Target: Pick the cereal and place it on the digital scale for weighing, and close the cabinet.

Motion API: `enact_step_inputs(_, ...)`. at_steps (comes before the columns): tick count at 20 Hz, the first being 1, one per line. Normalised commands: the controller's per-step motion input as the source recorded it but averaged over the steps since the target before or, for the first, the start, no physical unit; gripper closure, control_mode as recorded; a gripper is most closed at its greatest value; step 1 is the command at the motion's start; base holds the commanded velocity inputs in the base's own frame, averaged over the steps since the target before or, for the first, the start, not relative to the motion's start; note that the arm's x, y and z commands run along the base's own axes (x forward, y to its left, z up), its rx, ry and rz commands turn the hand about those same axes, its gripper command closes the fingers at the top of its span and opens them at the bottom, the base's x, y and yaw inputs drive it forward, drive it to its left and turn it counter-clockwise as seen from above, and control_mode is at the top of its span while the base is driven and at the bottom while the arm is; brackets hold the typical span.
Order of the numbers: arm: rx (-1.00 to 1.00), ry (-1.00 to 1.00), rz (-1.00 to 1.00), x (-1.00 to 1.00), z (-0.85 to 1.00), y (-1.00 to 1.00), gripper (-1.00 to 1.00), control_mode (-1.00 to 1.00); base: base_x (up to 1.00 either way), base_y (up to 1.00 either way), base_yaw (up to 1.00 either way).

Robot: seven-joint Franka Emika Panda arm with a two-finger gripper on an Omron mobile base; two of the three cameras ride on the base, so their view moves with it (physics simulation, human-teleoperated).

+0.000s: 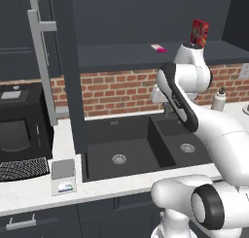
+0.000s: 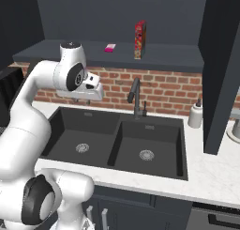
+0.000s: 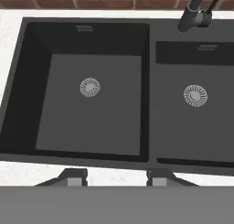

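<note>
Cabinet door: the tall dark navy cabinet door [image 1: 73,72] with its long grey bar handle [image 1: 41,52] stands swung open at the left of the left base view; a second open door [image 2: 220,69] stands at the right of the right base view.
Scale: the small square light-grey digital scale [image 1: 63,176] with a white front panel sits on the white worktop [image 1: 29,191], just left of the sink and beside the black appliance [image 1: 22,130].
Sink: a dark double-basin sink [image 3: 91,90] lies directly under the hand, with a dark tap [image 2: 135,97] behind it.
Hand: the two-finger hand [image 3: 116,177] hangs over the sink, fingers parted and empty.
Pink item: a small flat pink packet [image 1: 158,48] lies on the cabinet shelf [image 2: 70,53], left of the cereal.
Cereal: the flat red cereal box [image 1: 199,33] stands upright on that shelf, well above the hand.
Handling: probably light, stiff cardboard, easily toppled; best pinched across its thin sides, mid-height, gently enough not to crush.
</note>
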Motion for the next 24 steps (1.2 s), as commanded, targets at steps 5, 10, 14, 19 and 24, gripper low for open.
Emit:
enact_step_inputs(5,0.00,-0.09,0.00,-0.17,0.00,0.00,-1.00,-1.00,0.00,0.00,0.00)
enact_step_inputs(10,-0.02,-0.23,0.00,-0.56,0.00,0.00,-1.00,-1.00,0.00,0.00,0.00)
enact_step_inputs(14,-0.07,-0.40,0.00,-0.64,0.16,0.00,-1.00,-1.00,0.00,0.00,0.00)
enact_step_inputs(19,-0.04,-0.29,0.00,-0.41,0.39,0.00,-1.00,-1.00,0.00,0.00,0.00)
enact_step_inputs(24,0.00,-0.18,0.00,-0.35,0.50,-0.03,-1.00,-1.00,0.00,0.00,0.00)
